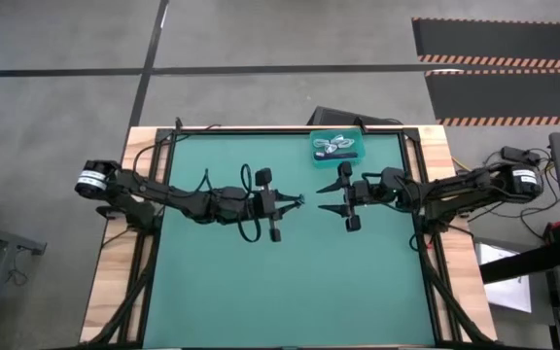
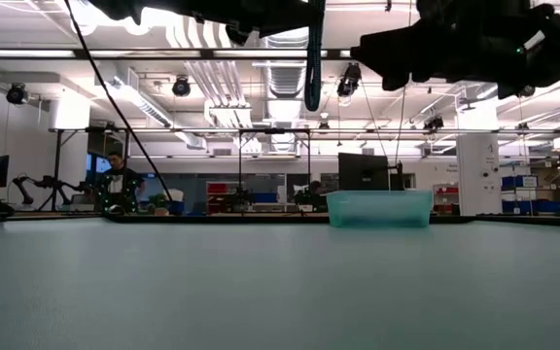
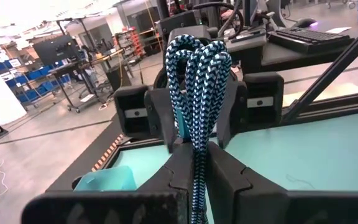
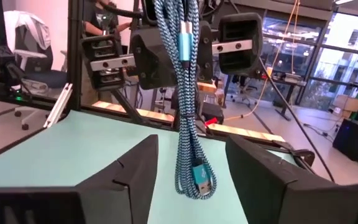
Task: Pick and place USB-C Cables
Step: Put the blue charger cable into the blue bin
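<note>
A braided blue-and-black USB-C cable bundle [image 3: 194, 81] stands upright in my left gripper [image 3: 196, 152] above the middle of the table [image 1: 295, 202]. Its looped end points up and its connector end [image 4: 199, 177] hangs down. My right gripper [image 4: 191, 142] is open and faces it from the table's right [image 1: 323, 199], one finger on each side of the hanging end, touching nothing. White coiled cables [image 1: 333, 146] lie in a teal bin [image 1: 336, 160] at the far edge. Another dark cable is in the bin. My left gripper pinches the cable bundle between its two fingers at about mid-length [image 3: 196, 146], several strands together. The fingers come level from the table's left and lie across the bundle. The bundle is lifted clear of the table and upright, its lower part [image 2: 312, 58] hanging below the fingers.
The teal bin [image 2: 377, 207] stands near the table's far edge, right of centre. Black frame rails [image 1: 421, 194] run along the table's sides. The green mat [image 1: 290, 282] in front of both grippers is bare. People and benches show in the room beyond.
</note>
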